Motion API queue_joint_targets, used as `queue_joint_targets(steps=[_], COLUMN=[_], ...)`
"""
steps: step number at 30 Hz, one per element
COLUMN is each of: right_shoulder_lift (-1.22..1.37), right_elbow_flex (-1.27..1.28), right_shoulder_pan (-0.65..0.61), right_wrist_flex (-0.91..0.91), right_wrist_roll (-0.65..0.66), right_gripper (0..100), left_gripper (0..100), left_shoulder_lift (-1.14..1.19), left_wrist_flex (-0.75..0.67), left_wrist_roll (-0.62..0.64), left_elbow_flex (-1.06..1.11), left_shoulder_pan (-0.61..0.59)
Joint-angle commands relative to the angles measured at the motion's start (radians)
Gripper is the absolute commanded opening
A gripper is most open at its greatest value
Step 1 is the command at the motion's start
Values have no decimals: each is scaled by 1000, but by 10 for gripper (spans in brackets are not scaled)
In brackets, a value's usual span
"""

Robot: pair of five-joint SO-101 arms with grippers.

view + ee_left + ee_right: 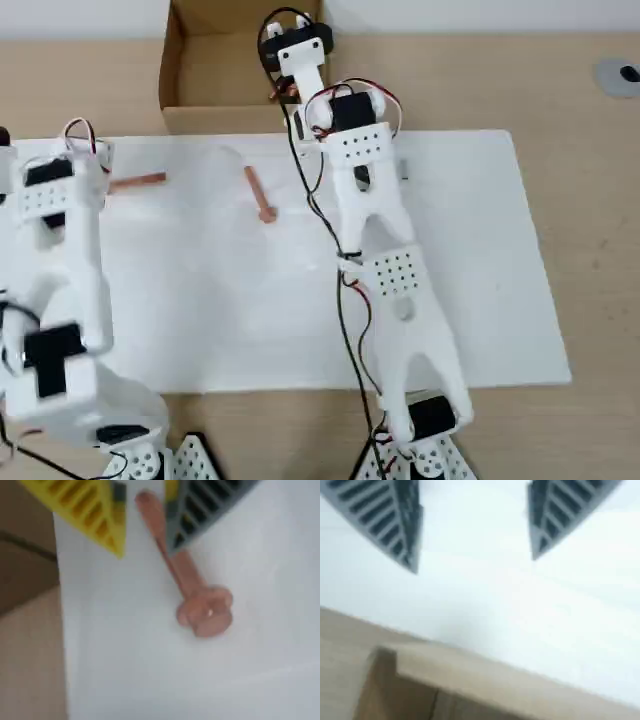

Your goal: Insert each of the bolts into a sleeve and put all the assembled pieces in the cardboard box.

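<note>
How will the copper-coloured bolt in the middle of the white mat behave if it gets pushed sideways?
The bolt lies flat and has a round shaft, so it would probably roll. Its wider head would likely make it curve round rather than go straight. It looks slim and stiff, so probably light.

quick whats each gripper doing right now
left gripper: open above a bolt, not gripping it
right gripper: open, empty
</note>
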Motion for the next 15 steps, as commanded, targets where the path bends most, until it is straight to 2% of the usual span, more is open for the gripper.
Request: queue_joint_targets(steps=[1, 8, 15], right_shoulder_lift=[-105, -107, -107], right_elbow_flex=[-33, -33, -33], right_shoulder_pan=[-13, -15, -15], right_wrist_flex=[31, 60, 60], right_wrist_roll=[6, 3, 5], right_gripper=[183, 183, 183], left_gripper=[67, 67, 67], left_shoulder_lift=[111, 346, 510], left_wrist_flex=[37, 110, 387], left_wrist_roll=[43, 89, 91], left_elbow_flex=[-207, -462, -758], left_shoulder_pan=[8, 0, -32])
